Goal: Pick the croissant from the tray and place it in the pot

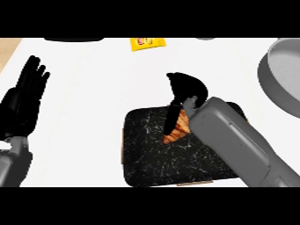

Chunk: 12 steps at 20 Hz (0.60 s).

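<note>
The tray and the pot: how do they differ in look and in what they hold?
The tray is black, flat and squarish with pale scratch marks; the pot is grey, round and walled. The tray carries the croissant under the right hand; the pot shows nothing inside. Both stand on the white counter.

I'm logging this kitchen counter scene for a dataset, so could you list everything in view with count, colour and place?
tray: one, black with pale scratches, lower middle of the counter
croissant: one, golden brown, on the tray's upper middle part, mostly hidden by the right hand
pot: one, grey, at the right edge, partly cut off
packet: one, yellow with a red mark, at the counter's far edge, middle
dark object: one, black, far edge to the left, mostly cut off
counter: one, white; a wooden strip shows at upper left
left hand: one, black, open with fingers up, resting at the left
right hand: one, black, fingers reaching down onto the croissant
</note>
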{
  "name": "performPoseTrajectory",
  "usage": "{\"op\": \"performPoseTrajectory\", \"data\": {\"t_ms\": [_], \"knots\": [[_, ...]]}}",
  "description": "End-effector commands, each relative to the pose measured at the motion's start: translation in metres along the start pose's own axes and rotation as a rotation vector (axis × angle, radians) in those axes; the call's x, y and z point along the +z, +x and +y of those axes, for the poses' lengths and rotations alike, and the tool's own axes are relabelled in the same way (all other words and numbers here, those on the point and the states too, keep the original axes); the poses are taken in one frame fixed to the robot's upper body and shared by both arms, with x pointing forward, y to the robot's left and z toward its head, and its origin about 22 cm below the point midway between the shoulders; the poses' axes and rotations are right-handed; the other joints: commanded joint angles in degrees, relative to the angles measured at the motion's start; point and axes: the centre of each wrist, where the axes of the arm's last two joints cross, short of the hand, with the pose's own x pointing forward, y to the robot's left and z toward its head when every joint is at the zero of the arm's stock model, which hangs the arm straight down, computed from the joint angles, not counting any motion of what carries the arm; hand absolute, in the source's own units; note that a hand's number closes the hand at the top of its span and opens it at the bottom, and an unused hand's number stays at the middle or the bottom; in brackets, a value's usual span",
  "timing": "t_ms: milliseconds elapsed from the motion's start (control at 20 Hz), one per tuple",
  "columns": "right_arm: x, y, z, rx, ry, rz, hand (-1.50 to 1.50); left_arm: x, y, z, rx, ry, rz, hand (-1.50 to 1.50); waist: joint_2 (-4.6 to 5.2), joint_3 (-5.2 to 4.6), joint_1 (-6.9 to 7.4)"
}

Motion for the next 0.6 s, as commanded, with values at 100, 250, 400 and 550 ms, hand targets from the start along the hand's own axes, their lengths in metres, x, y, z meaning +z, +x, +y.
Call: {"op": "performPoseTrajectory", "data": {"t_ms": [100,250,400,550], "knots": [[-0.006,0.021,0.010,0.046,0.052,0.123,-1.50,-0.003,0.011,-0.002,0.010,0.002,0.029,0.00,-0.14,0.06,-0.67],[-0.012,0.016,0.012,0.079,0.080,0.152,-1.50,-0.005,0.013,0.013,-0.004,0.003,0.003,0.00,-0.12,0.04,-0.68],[-0.011,0.027,0.044,0.118,0.060,0.216,-1.50,0.008,-0.003,0.011,-0.012,0.006,0.024,0.00,-0.23,0.02,-0.47],[-0.026,0.006,0.027,0.131,0.040,0.246,-1.50,-0.002,0.000,0.018,-0.004,0.006,-0.003,0.00,-0.04,0.02,-0.79]]}}
